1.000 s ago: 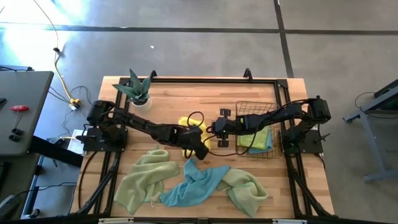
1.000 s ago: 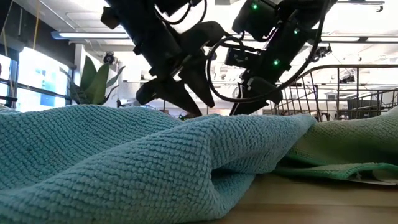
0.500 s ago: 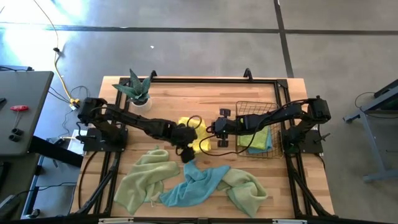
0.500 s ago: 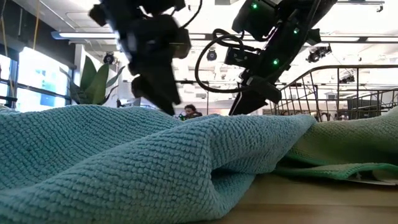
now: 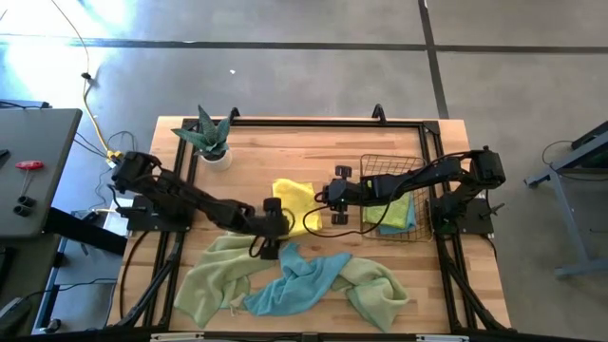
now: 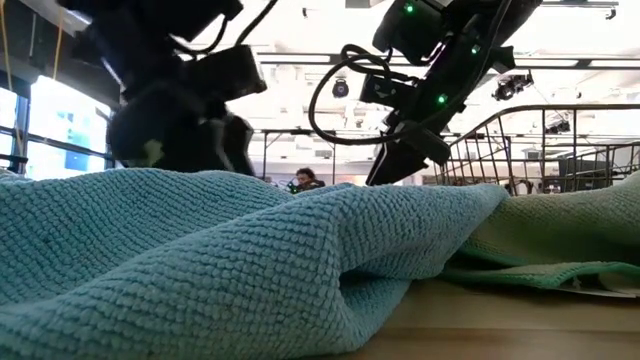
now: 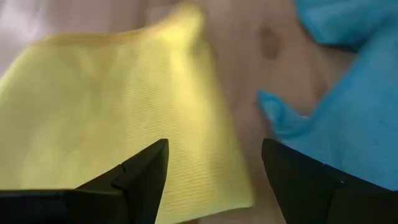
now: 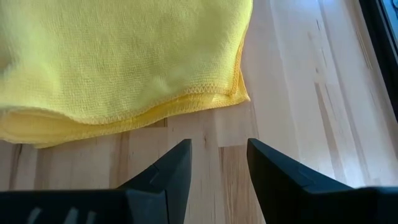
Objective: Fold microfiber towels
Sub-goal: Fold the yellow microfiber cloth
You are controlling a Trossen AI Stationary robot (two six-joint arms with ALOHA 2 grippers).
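My left pincer (image 5: 269, 249) hangs open, empty; yellow towel (image 5: 294, 200) at one o'clock, folded. Next: pinch one blue towel (image 5: 294, 279) corner cleanly.

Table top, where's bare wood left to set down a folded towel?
Bare wood runs along the far edge between the potted plant and wire basket, beyond the yellow towel. The near side is crowded: green towel, blue towel and another green one.

Overhead and both wrist views sharing yellow towel (image 8: 118, 56)
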